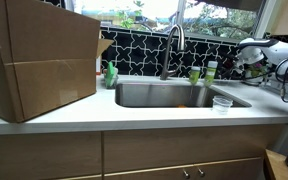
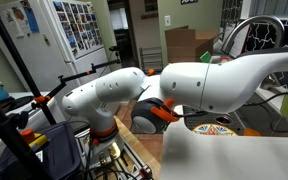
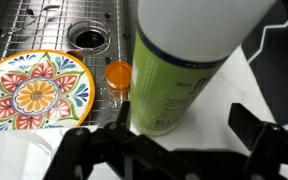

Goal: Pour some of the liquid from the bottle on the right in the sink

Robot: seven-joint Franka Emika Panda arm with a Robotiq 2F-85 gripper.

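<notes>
The slim pale-green bottle [image 3: 179,60] with a whitish top fills the middle of the wrist view, standing on the white counter beside the sink [image 3: 34,25]. My gripper [image 3: 183,118] is open. Its two dark fingers lie to either side of the bottle's lower body and do not touch it. In an exterior view the bottle [image 1: 211,70] stands at the right back corner of the steel sink [image 1: 154,95], and my arm [image 1: 259,50] reaches in from the right. Part of the bottle and part of the sink are hidden in the exterior view filled by the arm [image 2: 184,90].
In the sink lie a colourful plate [image 3: 36,92], an orange round piece [image 3: 117,73] and the drain [image 3: 89,38]. A short green bottle [image 1: 195,74], the curved faucet [image 1: 172,45], a clear plastic cup [image 1: 222,103], a brighter green soap bottle [image 1: 110,73] and a big cardboard box [image 1: 39,60] stand around it.
</notes>
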